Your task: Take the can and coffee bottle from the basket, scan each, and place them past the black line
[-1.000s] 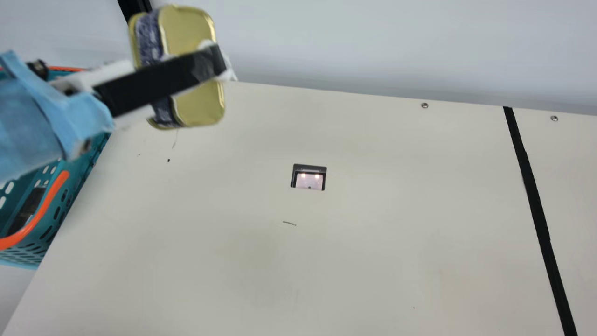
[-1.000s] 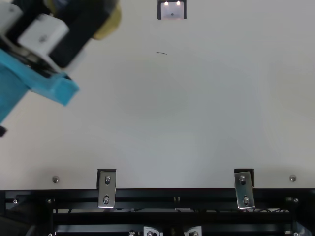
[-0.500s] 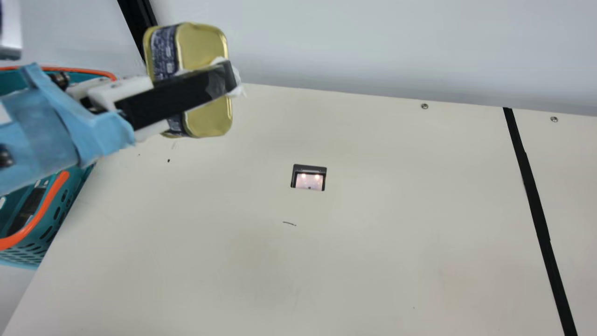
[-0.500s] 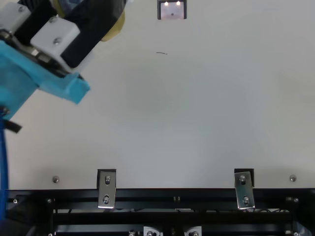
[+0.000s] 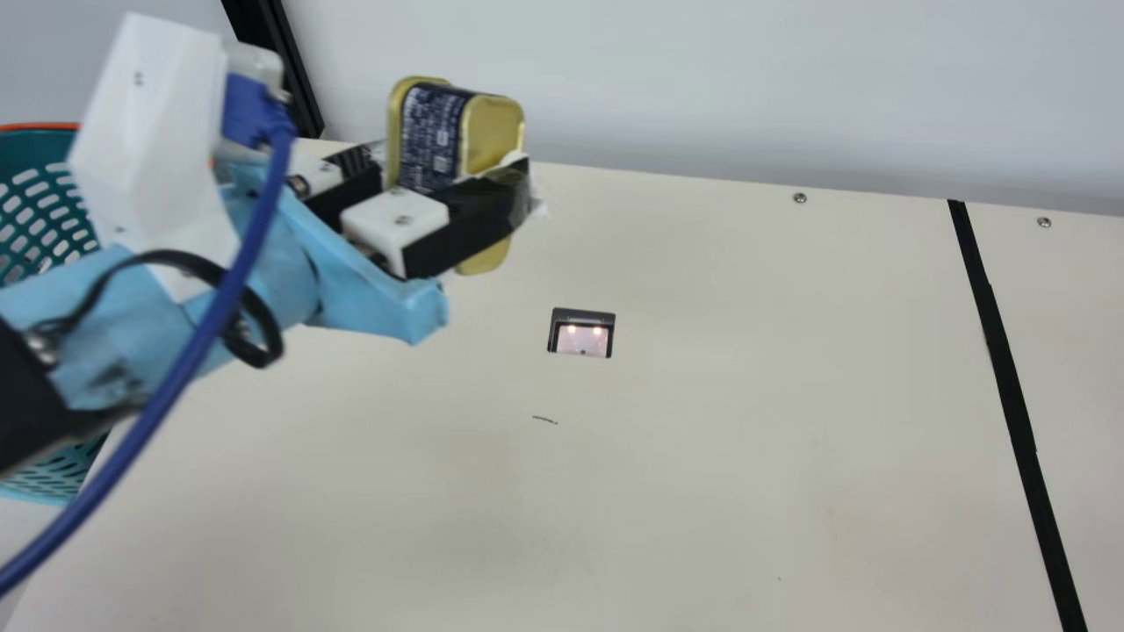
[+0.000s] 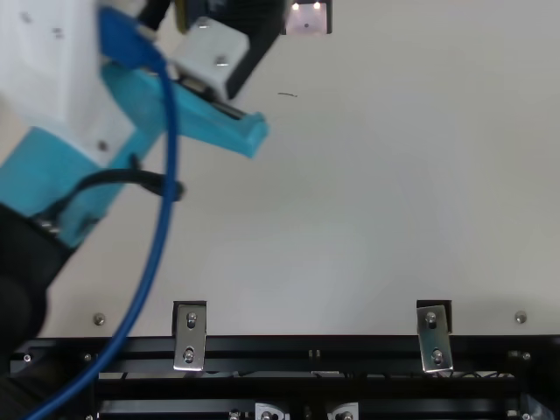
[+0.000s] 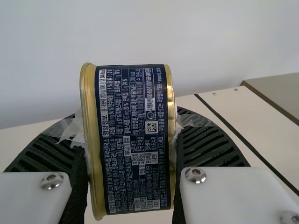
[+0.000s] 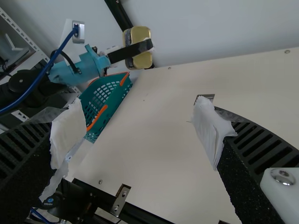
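Light-blue wrapping (image 5: 255, 272), thick blue cable (image 5: 189, 351).

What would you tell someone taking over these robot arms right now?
Left gripper: shut on the can, above the table.
Right gripper: open, empty.
Done: can out of the basket. I can't tell if it has been scanned.
Left: scan the can at the window if needed, set it past the black line, then do the coffee bottle, whose place I can't confirm.

Fine print (image 7: 133, 182) on can (image 7: 94, 140), square code (image 7: 151, 127)
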`<action>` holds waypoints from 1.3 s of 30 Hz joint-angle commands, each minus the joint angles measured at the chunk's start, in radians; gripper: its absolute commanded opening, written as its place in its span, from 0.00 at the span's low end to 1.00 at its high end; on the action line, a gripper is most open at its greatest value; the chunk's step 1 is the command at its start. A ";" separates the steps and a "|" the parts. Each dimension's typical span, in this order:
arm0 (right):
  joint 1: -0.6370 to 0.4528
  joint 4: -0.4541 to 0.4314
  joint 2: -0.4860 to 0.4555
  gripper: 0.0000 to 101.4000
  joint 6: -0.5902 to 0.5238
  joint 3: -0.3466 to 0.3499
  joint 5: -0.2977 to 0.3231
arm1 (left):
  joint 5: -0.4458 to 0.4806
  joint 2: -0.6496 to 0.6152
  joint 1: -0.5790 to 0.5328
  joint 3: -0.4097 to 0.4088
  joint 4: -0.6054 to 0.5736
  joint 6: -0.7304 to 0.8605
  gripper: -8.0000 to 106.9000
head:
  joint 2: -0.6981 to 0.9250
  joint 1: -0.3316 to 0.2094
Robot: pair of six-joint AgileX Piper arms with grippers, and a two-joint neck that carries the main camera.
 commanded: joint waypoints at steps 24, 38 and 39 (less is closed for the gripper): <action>0.000 0.000 0.000 1.00 0.000 0.000 0.000 | -0.596 0.340 -0.079 0.208 0.958 -0.902 0.16 | -0.014 -0.015; 0.000 0.000 0.000 1.00 0.000 0.000 0.000 | -0.819 0.495 0.155 0.205 1.356 -1.217 0.16 | -0.014 -0.015; 0.000 0.000 0.000 1.00 0.000 0.000 0.000 | -0.827 0.503 0.166 0.201 1.372 -1.228 0.16 | -0.014 -0.015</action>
